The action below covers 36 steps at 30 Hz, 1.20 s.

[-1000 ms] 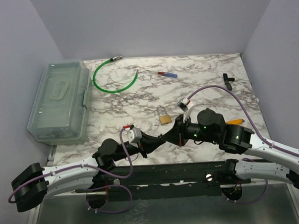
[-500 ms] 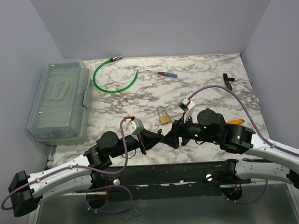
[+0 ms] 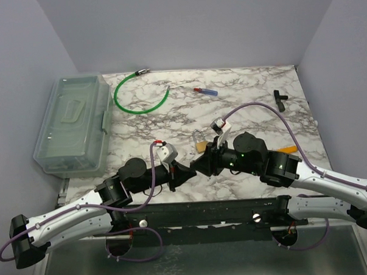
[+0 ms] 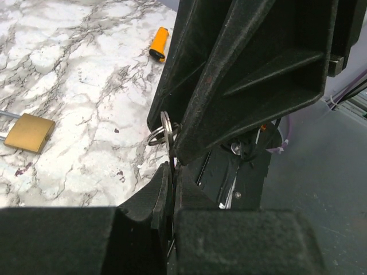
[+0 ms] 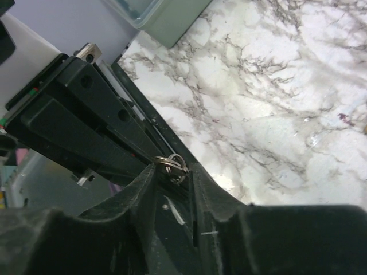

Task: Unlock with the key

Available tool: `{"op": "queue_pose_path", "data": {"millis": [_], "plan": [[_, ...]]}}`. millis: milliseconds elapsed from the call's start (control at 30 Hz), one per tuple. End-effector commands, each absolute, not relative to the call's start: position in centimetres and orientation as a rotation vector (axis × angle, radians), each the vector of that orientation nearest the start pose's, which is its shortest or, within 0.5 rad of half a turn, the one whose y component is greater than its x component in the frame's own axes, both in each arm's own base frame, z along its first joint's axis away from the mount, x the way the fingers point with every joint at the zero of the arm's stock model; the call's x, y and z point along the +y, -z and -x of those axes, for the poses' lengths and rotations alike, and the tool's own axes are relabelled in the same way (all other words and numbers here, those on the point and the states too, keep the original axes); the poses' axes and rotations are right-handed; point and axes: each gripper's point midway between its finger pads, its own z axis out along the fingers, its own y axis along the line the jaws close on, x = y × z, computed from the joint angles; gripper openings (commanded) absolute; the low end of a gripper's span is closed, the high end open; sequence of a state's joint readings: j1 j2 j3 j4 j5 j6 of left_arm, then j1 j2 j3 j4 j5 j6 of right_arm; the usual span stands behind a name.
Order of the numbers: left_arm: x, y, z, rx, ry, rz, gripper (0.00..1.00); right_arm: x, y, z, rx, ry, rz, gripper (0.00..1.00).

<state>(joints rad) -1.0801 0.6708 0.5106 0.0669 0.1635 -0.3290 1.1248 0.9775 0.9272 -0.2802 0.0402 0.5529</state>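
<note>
Left gripper clamped key; right gripper straddled its ring, grip unclear; padlock lay apart, not yet unlocked; insertion, turn left.

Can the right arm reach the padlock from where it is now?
Probably yes. The padlock lies on the marble table just beyond the right gripper, nothing between. But that gripper sits nose to nose with the left gripper at the key ring.
</note>
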Motion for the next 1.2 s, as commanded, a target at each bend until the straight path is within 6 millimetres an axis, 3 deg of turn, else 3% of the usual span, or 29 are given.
{"op": "queue_pose_path", "data": {"millis": [0,67,267,367,533,600,733,800,1033,1167], "plan": [[-28.6,-24.4,-10.0,1.633,1.204,-0.794,0.00,32.0,-26.1,-15.0,1.964,-1.007,0.509,0.23],[-28.5,-24.6,-9.9,1.633,1.205,-0.795,0.00,32.0,-25.7,-14.8,1.970,-1.011,0.530,0.15],[-28.0,-25.5,-9.2,1.630,1.220,-0.816,0.00,31.3,-24.9,-13.8,1.983,-1.008,0.593,0.12],[-27.8,-25.6,-8.9,1.637,1.223,-0.828,0.00,30.8,-24.8,-13.6,1.972,-1.012,0.589,0.03],[-27.8,-25.1,-8.6,1.663,1.230,-0.848,0.00,30.9,-24.9,-13.1,1.945,-1.056,0.607,0.01],[-27.9,-24.9,-8.7,1.674,1.223,-0.854,0.00,31.0,-25.0,-12.8,1.937,-1.065,0.630,0.13],[-27.8,-24.4,-9.1,1.711,1.173,-0.867,0.00,30.6,-25.6,-12.1,1.920,-1.097,0.652,0.46],[-27.7,-24.3,-9.3,1.724,1.150,-0.880,0.00,30.2,-26.1,-12.0,1.904,-1.112,0.631,0.55],[-28.0,-23.7,-9.5,1.739,1.128,-0.903,0.00,31.0,-26.5,-11.9,1.879,-1.160,0.624,0.59],[-28.2,-23.5,-9.4,1.742,1.133,-0.919,0.00,31.9,-26.7,-11.9,1.859,-1.182,0.647,0.54]]}}
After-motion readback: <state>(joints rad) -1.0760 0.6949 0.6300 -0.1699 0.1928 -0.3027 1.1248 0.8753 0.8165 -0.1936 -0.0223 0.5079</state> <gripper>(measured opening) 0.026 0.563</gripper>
